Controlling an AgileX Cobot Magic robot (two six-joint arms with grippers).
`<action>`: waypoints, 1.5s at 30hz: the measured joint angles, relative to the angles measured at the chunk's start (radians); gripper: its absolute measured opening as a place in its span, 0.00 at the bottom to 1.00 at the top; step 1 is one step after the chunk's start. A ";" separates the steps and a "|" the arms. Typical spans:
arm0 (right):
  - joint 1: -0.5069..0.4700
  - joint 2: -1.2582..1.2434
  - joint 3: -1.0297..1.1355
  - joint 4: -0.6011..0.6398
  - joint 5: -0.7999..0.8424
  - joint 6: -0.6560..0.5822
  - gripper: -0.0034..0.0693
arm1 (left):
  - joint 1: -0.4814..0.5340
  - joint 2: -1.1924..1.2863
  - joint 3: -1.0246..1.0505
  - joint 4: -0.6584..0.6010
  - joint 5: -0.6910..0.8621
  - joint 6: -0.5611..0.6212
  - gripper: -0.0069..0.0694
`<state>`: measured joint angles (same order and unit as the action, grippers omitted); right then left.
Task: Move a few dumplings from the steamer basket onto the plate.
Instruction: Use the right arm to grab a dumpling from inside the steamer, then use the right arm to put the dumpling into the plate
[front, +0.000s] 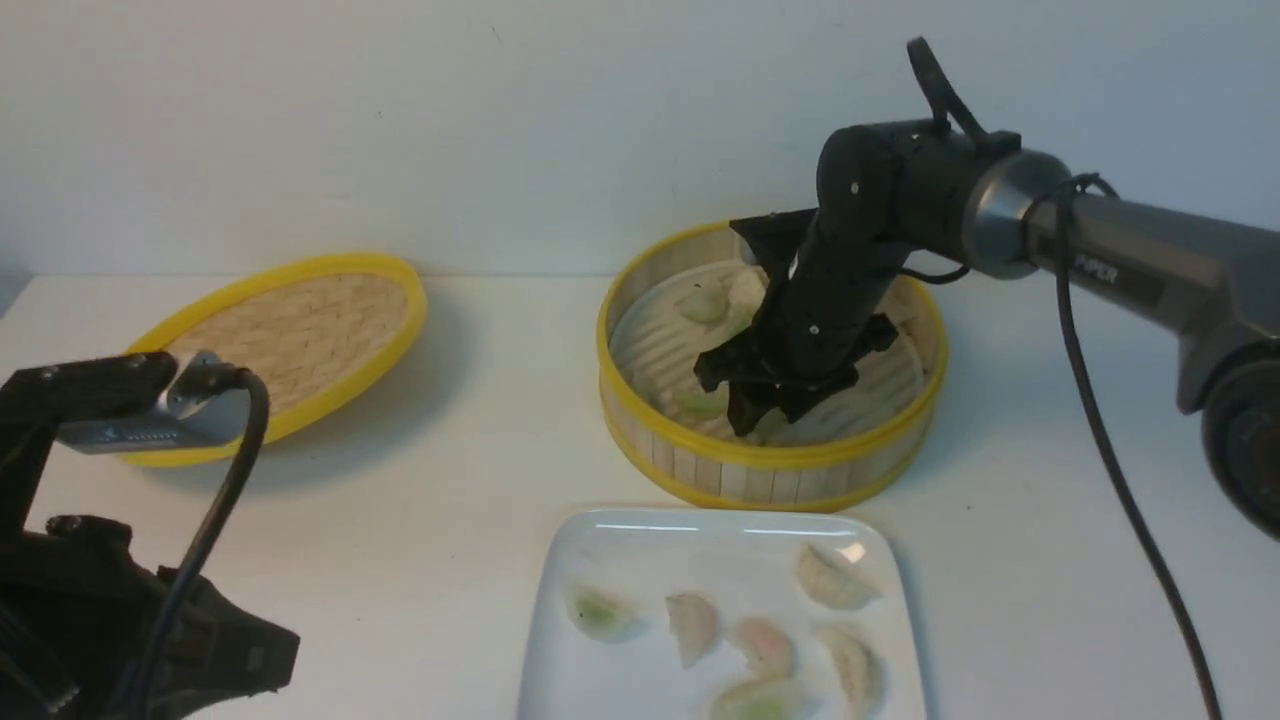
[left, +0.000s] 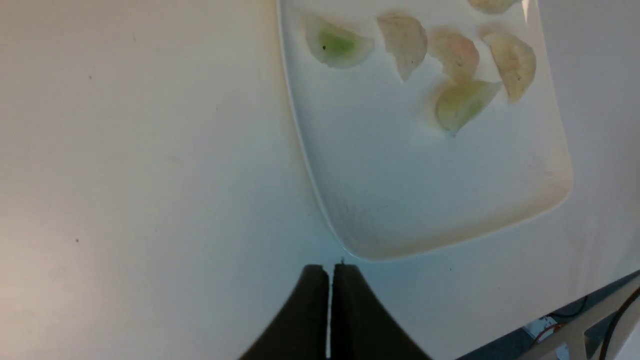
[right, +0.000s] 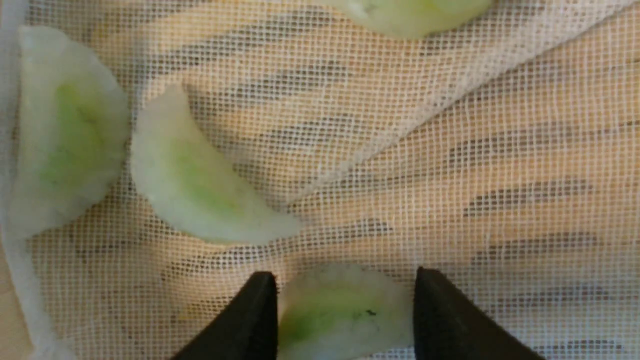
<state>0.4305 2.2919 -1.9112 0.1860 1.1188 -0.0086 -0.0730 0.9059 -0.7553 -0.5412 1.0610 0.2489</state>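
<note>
The steamer basket (front: 770, 462) stands at the centre back, lined with white mesh cloth (right: 450, 150). My right gripper (front: 757, 425) reaches down into it. In the right wrist view this gripper (right: 345, 274) has closed on a green-filled dumpling (right: 340, 312) lying on the cloth. Other green dumplings (right: 200, 185) (right: 70, 135) lie close by. The white plate (front: 640, 545) in front holds several dumplings (front: 692, 625). My left gripper (left: 330, 267) is shut and empty, just off a corner of the plate (left: 400, 200).
The flat woven yellow-rimmed lid (front: 300, 330) lies at the back left. My left arm (front: 120, 620) and its cable fill the front left corner. The table's edge shows at the lower right in the left wrist view (left: 575, 320).
</note>
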 joint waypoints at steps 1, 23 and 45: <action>-0.001 -0.004 0.002 0.000 0.000 0.000 0.48 | 0.000 0.000 -0.026 0.010 0.000 0.000 0.08; -0.012 -0.642 0.371 0.077 0.121 -0.086 0.48 | -0.262 0.488 -0.557 0.154 0.070 -0.038 0.08; 0.221 -0.674 1.069 0.193 -0.306 -0.171 0.48 | -0.475 1.122 -1.112 0.333 0.106 -0.035 0.09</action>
<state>0.6514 1.6177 -0.8417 0.3792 0.8127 -0.1800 -0.5475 2.0283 -1.8674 -0.2086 1.1665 0.2139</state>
